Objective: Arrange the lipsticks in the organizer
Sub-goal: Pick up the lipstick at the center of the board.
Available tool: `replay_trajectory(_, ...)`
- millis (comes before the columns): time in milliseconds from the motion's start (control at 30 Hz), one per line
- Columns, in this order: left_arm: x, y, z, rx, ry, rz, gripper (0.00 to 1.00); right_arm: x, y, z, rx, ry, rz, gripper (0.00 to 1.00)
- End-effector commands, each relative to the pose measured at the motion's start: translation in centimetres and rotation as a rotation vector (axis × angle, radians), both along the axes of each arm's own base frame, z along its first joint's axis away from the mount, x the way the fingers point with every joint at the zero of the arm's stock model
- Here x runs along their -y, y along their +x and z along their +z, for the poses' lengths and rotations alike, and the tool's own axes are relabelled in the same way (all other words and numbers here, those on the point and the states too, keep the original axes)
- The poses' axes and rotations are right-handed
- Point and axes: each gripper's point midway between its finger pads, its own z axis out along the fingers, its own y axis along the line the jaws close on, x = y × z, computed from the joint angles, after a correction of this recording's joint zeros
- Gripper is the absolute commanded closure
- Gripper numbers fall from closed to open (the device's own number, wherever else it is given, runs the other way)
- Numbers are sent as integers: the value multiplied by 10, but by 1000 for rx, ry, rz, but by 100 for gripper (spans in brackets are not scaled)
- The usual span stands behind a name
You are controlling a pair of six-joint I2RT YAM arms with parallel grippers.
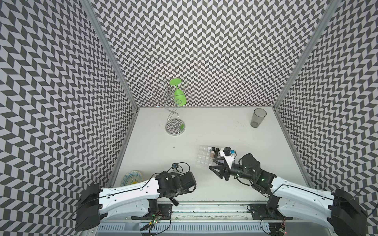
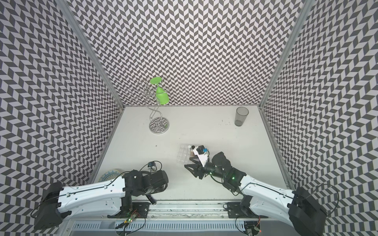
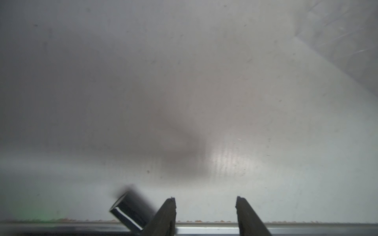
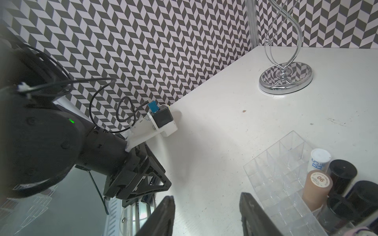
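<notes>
The clear gridded organizer (image 1: 204,156) (image 4: 274,171) sits mid-table. Standing in its cells on the right side are a white lipstick (image 4: 319,161), a tan one (image 4: 317,187) and black ones (image 4: 341,173). My right gripper (image 1: 211,164) (image 4: 206,201) hovers open and empty just in front of the organizer. In the left wrist view my left gripper (image 3: 205,201) is open over the table's front edge with nothing between its fingers. A blurred black lipstick (image 3: 131,210) lies outside the jaws beside one finger. In both top views this lipstick (image 1: 175,201) (image 2: 151,199) pokes out from under the left wrist.
A chrome wire stand (image 1: 175,125) holding an upturned green glass (image 1: 179,97) stands at the back left. A grey tumbler (image 1: 258,118) is at the back right. A patterned plate (image 1: 132,177) lies by the left wall. A metal rail (image 1: 204,205) runs along the front edge.
</notes>
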Motion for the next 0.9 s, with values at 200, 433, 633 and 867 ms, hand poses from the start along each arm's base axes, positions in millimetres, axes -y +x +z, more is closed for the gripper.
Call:
replay_trajectory(200, -39, -20, 0, -60, 47, 136, 48, 1, -13, 25, 59, 89, 53, 45)
replay_trajectory(433, -39, -30, -20, -107, -43, 161, 55, 8, -15, 32, 76, 122, 30, 45)
replay_trajectory(633, -39, -28, -28, -109, -35, 163, 53, 9, -16, 31, 77, 121, 33, 44)
replay_trajectory(867, -30, -23, -43, -127, -82, 134, 56, 14, -14, 32, 87, 129, 9, 44)
